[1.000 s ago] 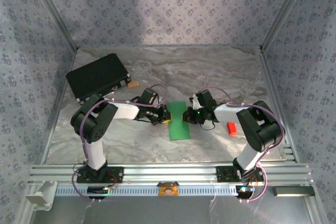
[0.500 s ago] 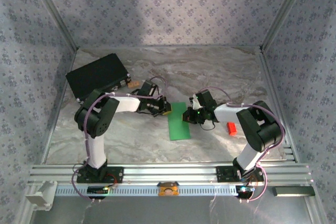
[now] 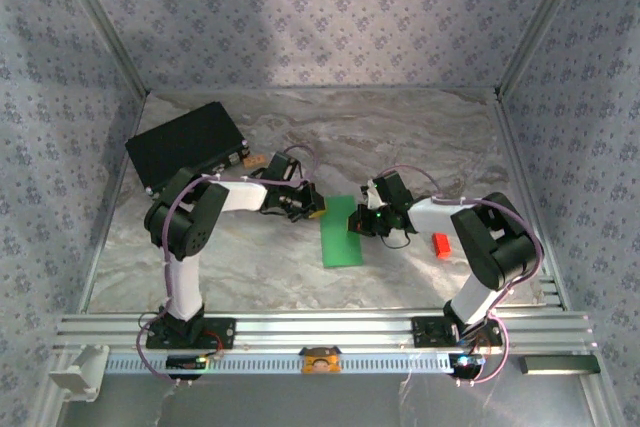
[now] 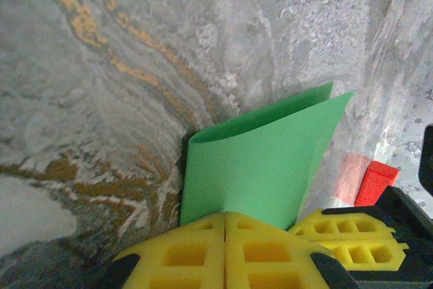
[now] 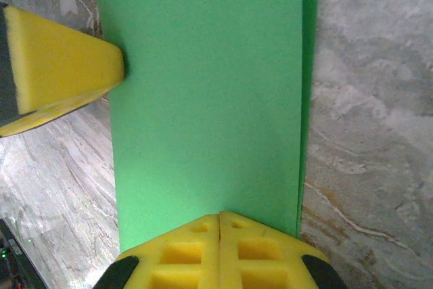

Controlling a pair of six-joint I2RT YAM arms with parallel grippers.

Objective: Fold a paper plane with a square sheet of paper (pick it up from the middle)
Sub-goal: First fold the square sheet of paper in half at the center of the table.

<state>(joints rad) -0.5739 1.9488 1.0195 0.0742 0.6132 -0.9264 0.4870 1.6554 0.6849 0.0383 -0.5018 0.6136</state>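
Two arms meet over the middle of the marble table (image 3: pixel 420 137), one on each side of the green paper (image 3: pixel 340 237). The paper lies near the table's centre, folded in half into a long rectangle with its long sides running away from the arm bases.

The left gripper (image 3: pixel 313 209) sits at the far left corner of the paper. Its yellow pads are pressed together with no gap between them. In the left wrist view the closed tips (image 4: pixel 225 225) sit at the near edge of the paper, whose rounded fold curls up off the table on the left, with the two layers slightly apart at the far corner. Whether the tips pinch the paper or only push against it, I cannot tell.

The right gripper (image 3: pixel 358 222) sits at the right long edge of the paper, opposite the left one. Its pads are also clenched tight. In the right wrist view the closed tips (image 5: pixel 220 225) rest on the near edge of the flat paper, and a thin strip of the lower layer shows along the right side. A yellow finger (image 5: pixel 64 65) of the left gripper touches the paper's opposite edge.

A small red block (image 3: pixel 440 245) lies on the table just right of the right gripper. A black case (image 3: pixel 185 147) sits at the far left corner, well apart from the paper.
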